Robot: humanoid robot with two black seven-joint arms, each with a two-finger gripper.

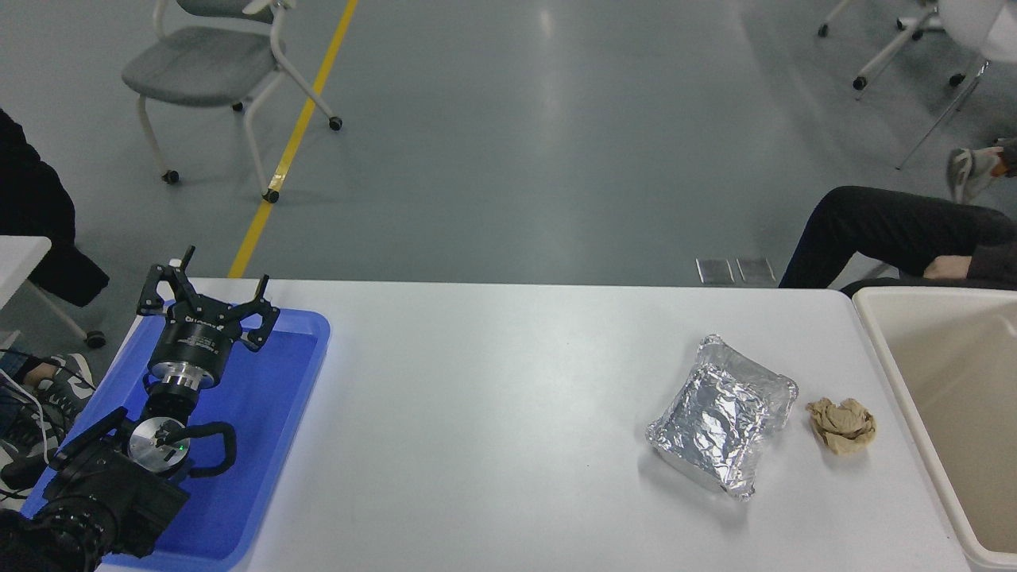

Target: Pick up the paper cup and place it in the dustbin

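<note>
- Your dustbin sits at the table's right edge, cut off by the frame. The part of its inside that shows is bare cream plastic, nothing lying on it.
- The paper cup isn't visible anywhere in this view, not on the table and not in the visible part of the bin, so I can't tell you where it is.
- Your right arm and gripper are out of shot too, so no call on those fingers.
- Left gripper is parked at the lower left, above the blue tray, fingers spread wide with nothing between them.
- That blue tray holds nothing of its own that I can see, just the arm over it.
- Foil tray lies on the white table right of centre, crinkled and turned at an angle; looks like only foil inside.
- Crumpled brown paper ball sits just beside the foil tray on its right, between it and the dustbin, touching neither.
- Past the far edge, a seated person's dark-trousered leg shows near the bin's back corner, and a grey chair stands at the upper left.
</note>
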